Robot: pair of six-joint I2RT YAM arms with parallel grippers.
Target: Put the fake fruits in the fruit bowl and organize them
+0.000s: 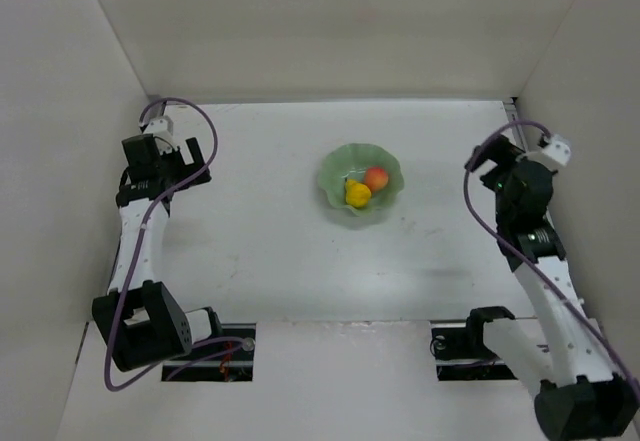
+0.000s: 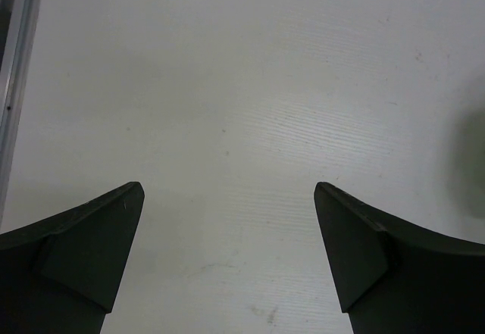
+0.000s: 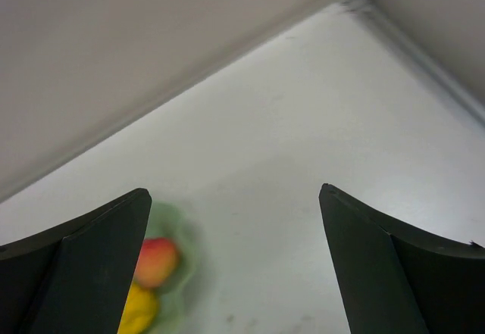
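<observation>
Pear (image 1: 357,194) beside peach (image 1: 377,178) in bowl (image 1: 326,176); left tool (image 2: 227,188), right tool (image 3: 234,190) wide, empty.

Centre frame: fruit bowl (image 1: 327,183) glossy, smooth, pale green. In it, yellow fruit (image 1: 357,195) and orange-red fruit (image 1: 377,177): smooth, slight sheen, probably plastic, too small to be sure. The table (image 2: 250,84): matt white, faintly scuffed. On the left gripper (image 2: 229,194), fingers (image 2: 83,258) matt dark plastic. Upper left, a strip (image 2: 19,61): dull metal.

Two fake fruits (image 1: 358,194) (image 1: 377,177), it seems, one fruit bowl (image 1: 333,167)
</observation>
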